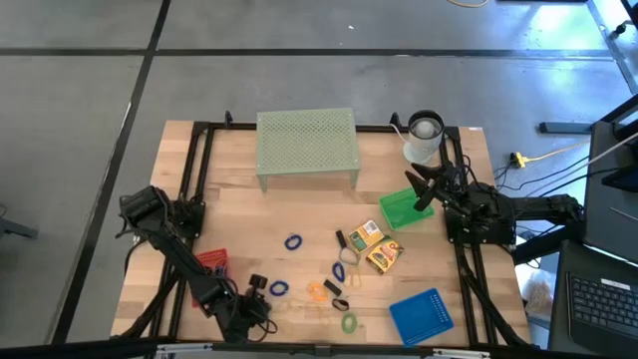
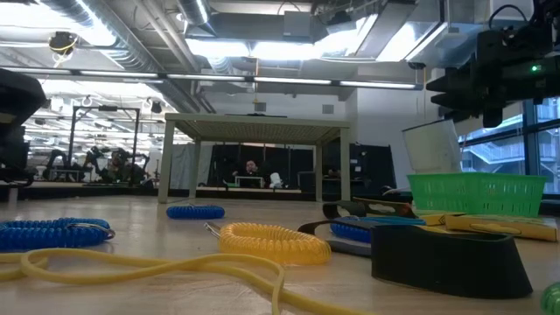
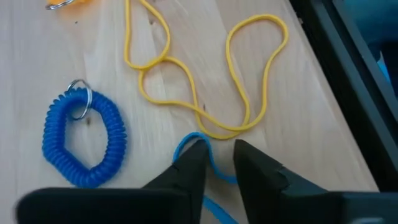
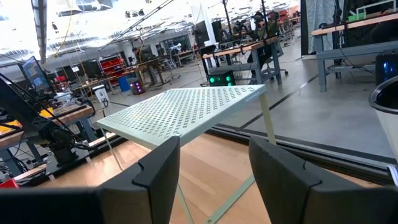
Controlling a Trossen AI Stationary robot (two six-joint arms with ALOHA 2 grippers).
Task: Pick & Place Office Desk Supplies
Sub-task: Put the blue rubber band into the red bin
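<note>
Two fingers, left: the left gripper (image 3: 219, 163) sits low at the table's near edge, fingers (image 3: 189, 171) narrowed around a thin blue band (image 3: 186, 140), not yet pinching it.
Beside them: yellow band (image 3: 205, 74) and blue coil ring (image 3: 83, 140), both close.
Risk: the flat band could slip under the tips, or the yellow one get dragged along.
Right gripper (image 4: 214, 168): open, raised above the green tray (image 1: 401, 208).
Remaining supplies: scattered mid-table (image 1: 239, 214).

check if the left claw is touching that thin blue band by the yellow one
Touching. In the left wrist view the left claw has its fingers straddling the thin blue rubber band, one fingertip sitting right on its loop. The yellow rubber band lies apart.
</note>
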